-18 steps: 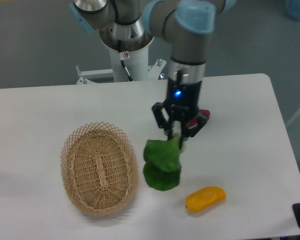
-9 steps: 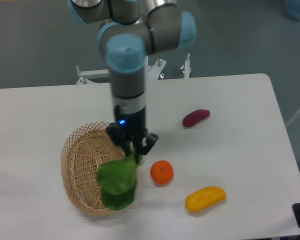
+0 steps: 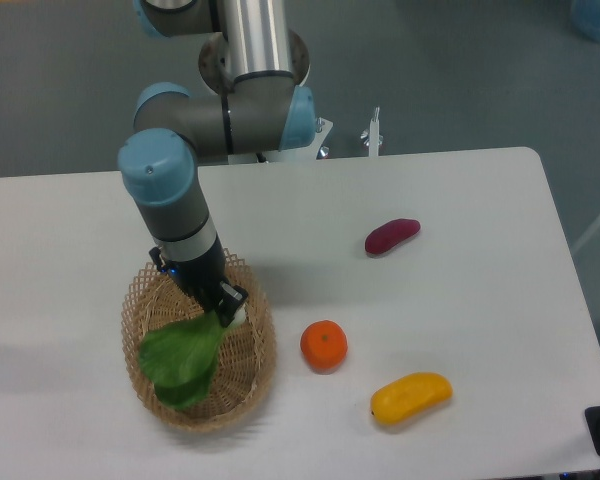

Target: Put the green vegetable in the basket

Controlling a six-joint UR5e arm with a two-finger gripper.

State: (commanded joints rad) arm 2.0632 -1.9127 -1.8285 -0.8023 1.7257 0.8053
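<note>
While the gripper [image 3: 223, 305] stays out of the weave, its fingers clench the white stem of the green vegetable [image 3: 183, 362], leaves hanging toward 7 o'clock inside the basket [image 3: 263, 345]. Vegetable sits over the basket's middle; whether the leaves touch the basket floor, cannot tell. Basket lies at roughly 8 o'clock on the table [image 3: 480, 210]. Orange [image 3: 324, 345] just beside the basket at its 3 o'clock; yellow fruit [image 3: 411, 397] further out toward 4 o'clock; purple piece [image 3: 392, 236] well apart at 2 o'clock. Step in hand, by my reading: delivery, nearly complete. Next move likely calls for letting go of the stem, then lifting straight up, clear of the lattice rim.
</note>
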